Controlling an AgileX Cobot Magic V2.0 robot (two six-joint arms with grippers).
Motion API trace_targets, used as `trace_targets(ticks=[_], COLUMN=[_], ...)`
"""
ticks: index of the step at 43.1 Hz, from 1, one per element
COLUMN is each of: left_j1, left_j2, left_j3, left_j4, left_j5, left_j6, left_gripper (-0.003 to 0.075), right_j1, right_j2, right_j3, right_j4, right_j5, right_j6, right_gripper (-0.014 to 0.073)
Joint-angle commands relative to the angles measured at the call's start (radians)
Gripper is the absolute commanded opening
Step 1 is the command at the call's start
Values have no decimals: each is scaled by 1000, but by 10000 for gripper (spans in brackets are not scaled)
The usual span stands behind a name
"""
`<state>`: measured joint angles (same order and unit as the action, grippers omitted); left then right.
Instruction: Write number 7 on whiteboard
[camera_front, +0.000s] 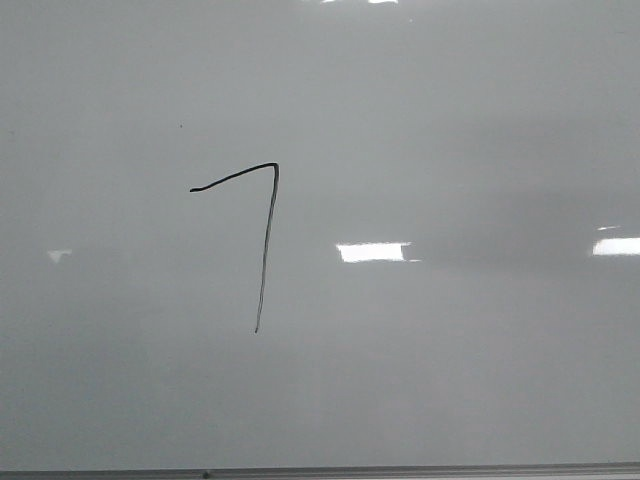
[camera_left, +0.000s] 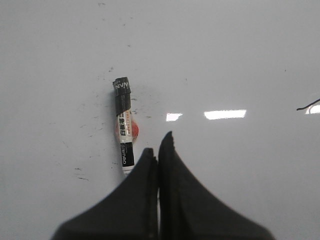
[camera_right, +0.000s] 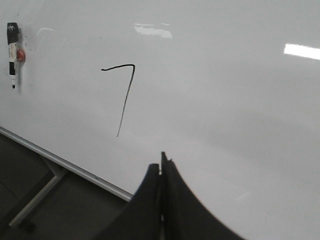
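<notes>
Wrist views show the left gripper (camera_left: 159, 145) and right gripper (camera_right: 161, 162) both pressed together and empty, the capped black-and-white marker pen (camera_left: 123, 125) lying beyond on the glossy grey-white whiteboard (camera_front: 480, 380), where the thin black number 7 (camera_front: 262, 240) looks complete, leaving, by appearances, only withdrawal.

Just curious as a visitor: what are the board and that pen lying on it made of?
The whiteboard looks like smooth, glossy coated panel; ceiling lights mirror in it. Metal or laminate, I cannot tell. The marker seems plastic: black cap, white printed barrel. The number 7 is thin black ink.
</notes>
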<state>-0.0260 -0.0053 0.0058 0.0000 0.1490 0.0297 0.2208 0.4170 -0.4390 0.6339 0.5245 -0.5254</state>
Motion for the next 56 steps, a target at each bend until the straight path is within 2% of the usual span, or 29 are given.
trace_targets(ticks=[1,18,25,28,32,36,49,56], left_j1=[-8,-8,-8,-8,-8,-8,-8,-8], left_j2=[-13,-13,-13,-13,-13,-13,-13,-13], left_j3=[4,4,4,4,4,4,4,4], left_j4=[-7,-7,-7,-7,-7,-7,-7,-7], left_j5=[-86,-86,-86,-86,-86,-86,-86,-86], left_j6=[-8,-8,-8,-8,-8,-8,-8,-8], left_gripper=[-20,-20,-20,-20,-20,-20,-20,-20], right_j1=[-5,-5,-5,-5,-5,-10,-193,-235], right_j2=[3,3,-40,-80,-142,-212,-417,-446], right_j3=[-25,-25,52,110,206,292,438,462], right_j4=[30,30,-49,-130,-267,-377,-469,-513], right_j5=[-54,-57,-268,-370,-473,-515,-464,-430], right_j6=[-2,-3,-15,33,158,260,496,587], right_gripper=[-69,-69,-69,-69,-69,-69,-69,-69])
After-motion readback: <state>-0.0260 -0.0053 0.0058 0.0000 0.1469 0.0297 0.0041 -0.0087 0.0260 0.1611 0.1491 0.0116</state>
